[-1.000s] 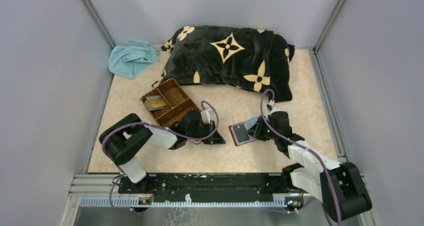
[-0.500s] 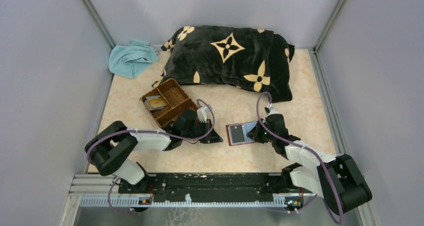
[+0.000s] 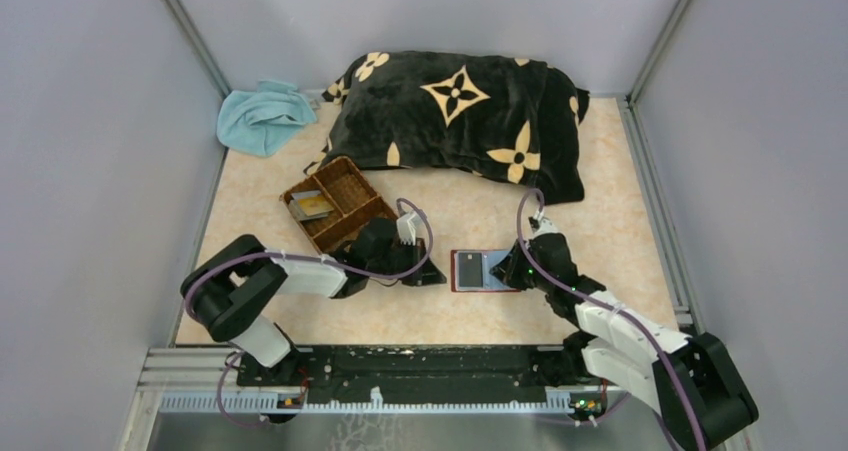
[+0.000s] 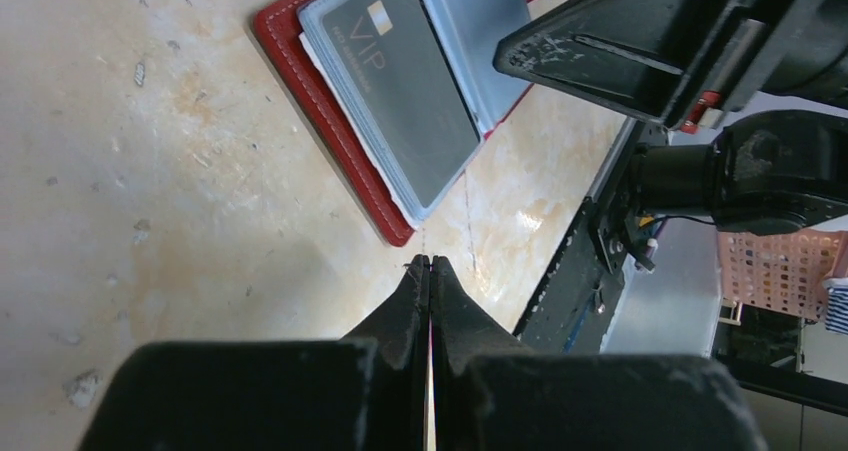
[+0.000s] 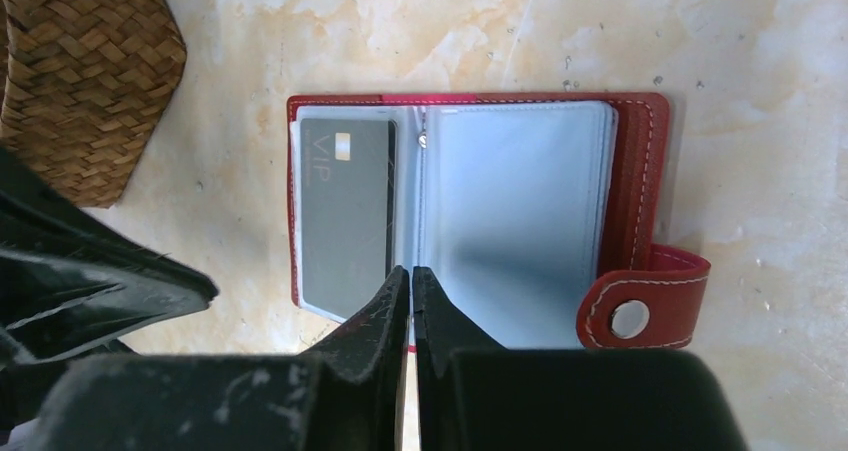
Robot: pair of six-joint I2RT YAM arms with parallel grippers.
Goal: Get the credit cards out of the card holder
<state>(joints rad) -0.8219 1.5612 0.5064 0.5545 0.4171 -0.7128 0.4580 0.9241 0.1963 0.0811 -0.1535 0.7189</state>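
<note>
1. The red card holder [image 5: 510, 201] is lying open and flat on the table [image 3: 600, 221], between the two grippers.
2. A dark grey VIP card [image 5: 345, 211] is sitting in one of its clear sleeves.
3. The right gripper [image 5: 411, 276] is pointing at the holder's centre fold, about midway along it, with the fingers pressed together.
4. The left gripper [image 4: 430, 263] is resting just beside the holder's card side, with its fingers likewise closed tight.
5. A wicker basket [image 5: 80, 71] is standing near, behind the left gripper.

Left gripper [image 4: 430, 268]: jaws pressed together, held low, arm stretched out flat. Right gripper [image 5: 410, 273]: jaws likewise pressed together, tips pointing toward left gripper, near but apart.
</note>
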